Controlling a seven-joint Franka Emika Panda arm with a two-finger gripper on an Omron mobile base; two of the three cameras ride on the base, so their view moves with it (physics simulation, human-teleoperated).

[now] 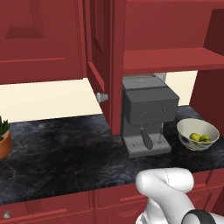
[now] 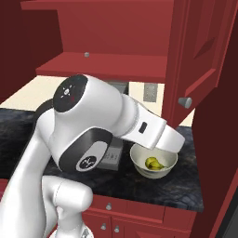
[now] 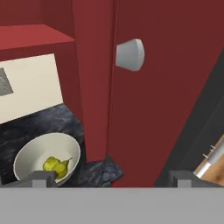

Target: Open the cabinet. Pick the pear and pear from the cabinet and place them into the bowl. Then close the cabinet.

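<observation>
The cabinet (image 1: 144, 61) is standing open, both doors swung out, its single shelf (image 2: 107, 65) holding a small grey object. The left door is jutting forward edge-on in the left base view, its round silver knob (image 1: 102, 97) sitting at about 9 o'clock from the coffee machine (image 1: 146, 116). The right door is hanging open in the right base view, its knob (image 2: 185, 102) at roughly 1 o'clock from the bowl (image 2: 139, 163). In the hand view that same knob (image 3: 130, 54) is showing close, at about 12 o'clock above the gripper (image 3: 111, 179).

Both pears (image 1: 200, 138) are lying together inside the bowl (image 1: 188, 127), touching each other, on the dark marbled counter (image 1: 65, 153) under the cabinet. The bowl is sitting just beside the coffee machine, at its 3 o'clock in the left base view. The hand view is showing the pears (image 3: 56, 166) at about 10 o'clock from the gripper.

The gripper is standing with its jaws spread wide, nothing between them, its fingertips (image 3: 40, 177) pointing toward the door's edge.

A potted plant (image 1: 3, 138) is sitting far off at the counter's 9 o'clock end. No writing or brand can be read anywhere.
</observation>
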